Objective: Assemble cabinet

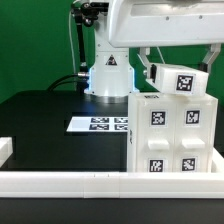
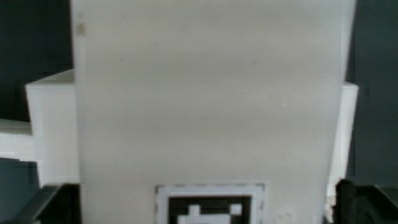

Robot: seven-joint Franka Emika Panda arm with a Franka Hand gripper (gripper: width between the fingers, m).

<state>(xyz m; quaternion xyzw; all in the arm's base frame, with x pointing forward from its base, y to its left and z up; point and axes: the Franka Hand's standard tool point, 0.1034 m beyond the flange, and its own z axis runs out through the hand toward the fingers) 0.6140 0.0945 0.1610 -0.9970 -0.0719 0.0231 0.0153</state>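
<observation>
The cabinet (image 1: 172,135) is a white boxy body standing upright at the exterior view's right front, with two tall panels, each with two tags, facing the camera. My gripper (image 1: 177,68) hangs just above its top and is shut on a white block with at least two tags, held tilted and close over the cabinet top. In the wrist view the held block (image 2: 210,110) fills the middle, one tag (image 2: 214,207) between my dark fingertips (image 2: 50,205). The cabinet (image 2: 50,120) shows behind it as a wider white edge.
The marker board (image 1: 98,124) lies flat on the black table, to the exterior view's left of the cabinet. The robot base (image 1: 108,76) stands behind it. A white rail (image 1: 90,183) runs along the table's front, with a short white wall (image 1: 5,150) at the left.
</observation>
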